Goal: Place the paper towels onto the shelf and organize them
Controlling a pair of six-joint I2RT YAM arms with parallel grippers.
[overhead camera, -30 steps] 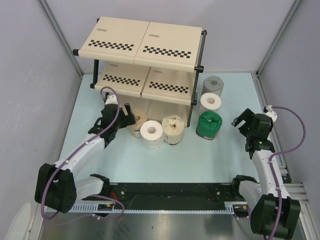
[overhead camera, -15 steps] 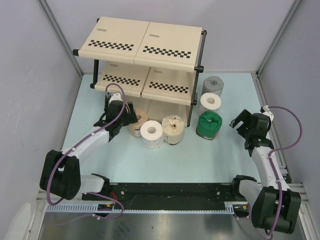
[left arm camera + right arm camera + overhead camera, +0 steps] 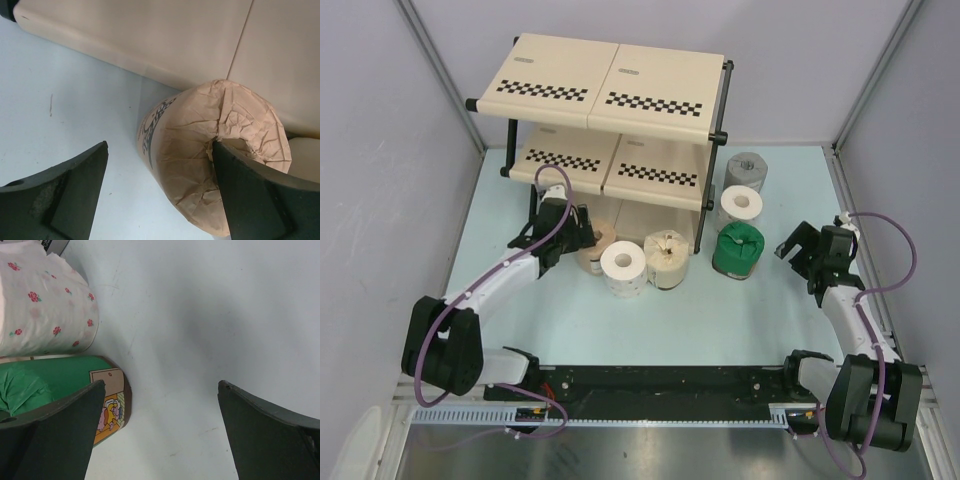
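From the arm bases, the right pincer (image 3: 798, 246) hovers at about 2 o'clock over bare desk (image 3: 720, 310), its two fingers spread wide with nothing between them; its wrist view shows mostly pale desk (image 3: 200, 315) in the gap (image 3: 161, 387). Just to its 9 o'clock side stands the green roll (image 3: 737, 248), on end with its axis upright and its crumpled top facing up. In that wrist view the green roll (image 3: 50, 385) lies beside the left finger, and whether they touch I cannot tell. At 11 o'clock the left pincer (image 3: 572, 233) is also wide open, reaching toward a tan roll (image 3: 592, 245). In its wrist view the gap (image 3: 159, 150) takes in part of the tan roll (image 3: 200, 165), and one finger (image 3: 250, 200) overlaps the roll at its centre hole; real contact I cannot judge, and nothing is clamped. This roll stands on end on the desk, hole up, just in front of the lowest panel of the shelf (image 3: 150, 35). To its 3 o'clock side stand a white roll (image 3: 623, 265) and a second tan roll (image 3: 667, 258), both upright and close together. Beyond the green roll, toward 12 o'clock, come a flower-printed white roll (image 3: 740, 205), then the grey roll (image 3: 748, 170), both upright. Farthest off, the shelf (image 3: 610, 90) runs its long axis from 9 to 3 o'clock.
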